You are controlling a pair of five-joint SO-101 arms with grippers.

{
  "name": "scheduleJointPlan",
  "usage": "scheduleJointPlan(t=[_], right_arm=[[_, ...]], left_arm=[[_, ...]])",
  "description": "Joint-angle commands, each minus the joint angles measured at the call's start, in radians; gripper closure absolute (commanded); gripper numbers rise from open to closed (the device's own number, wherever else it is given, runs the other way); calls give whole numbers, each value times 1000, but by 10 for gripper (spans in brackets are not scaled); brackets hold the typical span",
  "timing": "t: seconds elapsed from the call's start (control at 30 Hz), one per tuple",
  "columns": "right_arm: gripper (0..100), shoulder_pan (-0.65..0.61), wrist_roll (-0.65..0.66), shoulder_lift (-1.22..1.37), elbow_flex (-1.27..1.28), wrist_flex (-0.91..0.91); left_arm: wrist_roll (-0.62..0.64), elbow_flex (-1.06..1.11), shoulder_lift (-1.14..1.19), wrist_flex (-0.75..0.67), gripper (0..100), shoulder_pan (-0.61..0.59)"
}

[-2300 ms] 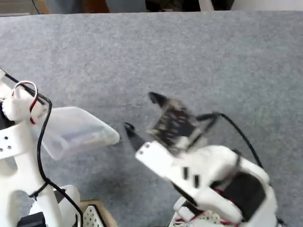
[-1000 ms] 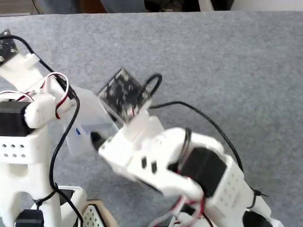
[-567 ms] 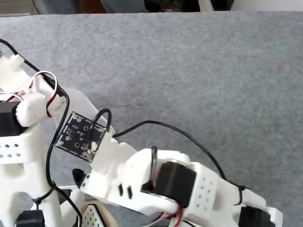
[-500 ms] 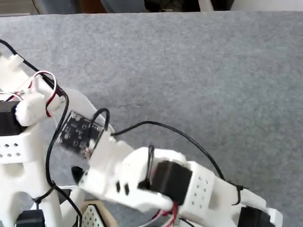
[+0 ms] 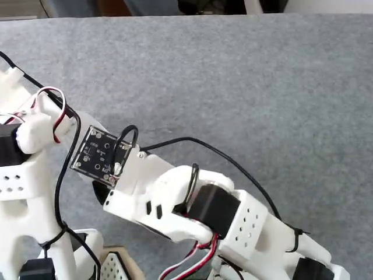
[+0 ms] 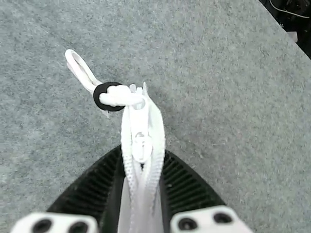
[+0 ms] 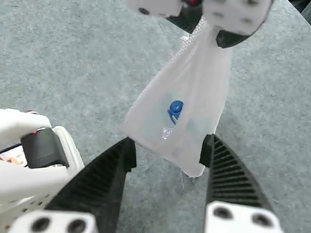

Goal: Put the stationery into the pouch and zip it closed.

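A translucent white pouch (image 7: 184, 116) hangs above the grey cloth, with a blue item (image 7: 175, 110) showing through its side. My left gripper (image 6: 142, 154) is shut on the pouch's zipper edge (image 6: 141, 131). Beyond that gripper's fingers are the slider, a black ring (image 6: 108, 96) and a white cord loop (image 6: 80, 70). My right gripper (image 7: 168, 143) is open, one black finger on each side of the pouch's lower end, and I cannot tell if they touch it. In the high view the right arm (image 5: 175, 204) reaches up beside the left arm (image 5: 29, 151) and hides most of the pouch.
The grey cloth-covered table (image 5: 262, 87) stretches to the back and right. The left arm's white base (image 7: 43, 160) stands close beside the right gripper. A perforated white and tan part (image 5: 116, 265) sits at the front edge.
The right arm swung from the table's middle over to the left, bringing its open gripper around the pouch's lower end. The left arm raised the pouch so it hangs down.
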Motion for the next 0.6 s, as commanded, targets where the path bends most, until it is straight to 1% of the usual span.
scheduleJointPlan(t=[0.0,0.13,0.27,0.33,0.4,0.57], right_arm=[[773,9,-25,-31,-128,28],[773,-48,-32,-15,-260,80],[773,-54,-32,18,-331,84],[773,-55,-37,25,-352,83],[773,-55,-89,28,-357,83],[773,-54,-272,51,-300,61]], left_arm=[[9,-5,-20,11,971,-4],[9,8,-20,9,971,-4],[9,10,-20,9,971,-4],[9,10,-20,9,971,-24],[9,10,-20,9,971,-35],[9,4,-20,9,971,-36]])
